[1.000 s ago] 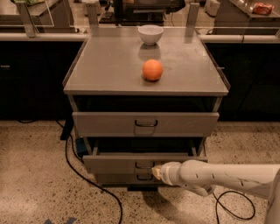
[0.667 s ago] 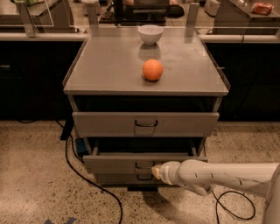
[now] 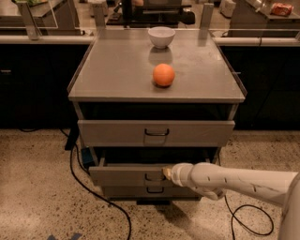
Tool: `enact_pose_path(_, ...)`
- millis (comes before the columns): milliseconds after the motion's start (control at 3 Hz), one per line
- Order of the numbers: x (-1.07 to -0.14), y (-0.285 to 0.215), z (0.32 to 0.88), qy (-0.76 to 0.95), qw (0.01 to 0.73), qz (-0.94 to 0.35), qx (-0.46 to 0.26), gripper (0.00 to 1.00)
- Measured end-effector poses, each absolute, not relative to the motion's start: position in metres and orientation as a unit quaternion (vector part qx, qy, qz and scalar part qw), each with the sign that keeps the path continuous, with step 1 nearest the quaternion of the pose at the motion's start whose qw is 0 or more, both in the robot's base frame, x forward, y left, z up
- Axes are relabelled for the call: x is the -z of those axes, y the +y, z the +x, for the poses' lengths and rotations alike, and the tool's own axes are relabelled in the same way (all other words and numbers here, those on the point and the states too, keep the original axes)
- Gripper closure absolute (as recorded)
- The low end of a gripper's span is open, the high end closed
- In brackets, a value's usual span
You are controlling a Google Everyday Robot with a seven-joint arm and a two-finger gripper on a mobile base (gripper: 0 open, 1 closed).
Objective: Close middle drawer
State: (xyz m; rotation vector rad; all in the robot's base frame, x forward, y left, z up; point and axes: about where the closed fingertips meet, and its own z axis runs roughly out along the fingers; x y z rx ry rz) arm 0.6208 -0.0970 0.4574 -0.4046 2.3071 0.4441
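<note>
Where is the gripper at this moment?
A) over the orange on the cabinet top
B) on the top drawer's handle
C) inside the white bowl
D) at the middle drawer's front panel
D: the gripper is at the front of the middle drawer, right of its handle, below the top drawer.

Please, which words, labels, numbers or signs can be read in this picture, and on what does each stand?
None can be read.
The middle drawer, the orange and the bowl show no writing.
Any print on the red packet at the back right cannot be made out.
The gripper, at the middle drawer's front, shows none.
</note>
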Motion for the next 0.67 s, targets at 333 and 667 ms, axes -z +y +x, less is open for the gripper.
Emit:
enact_pose_path(333,-0.4812,-0.0917,0.6691,0.889,0.403,-0.144,-0.164,1.00)
enact_pose_path(667,-0.4799,-0.0937,0.6639,0.890,0.399,-0.141,-0.169,1.00)
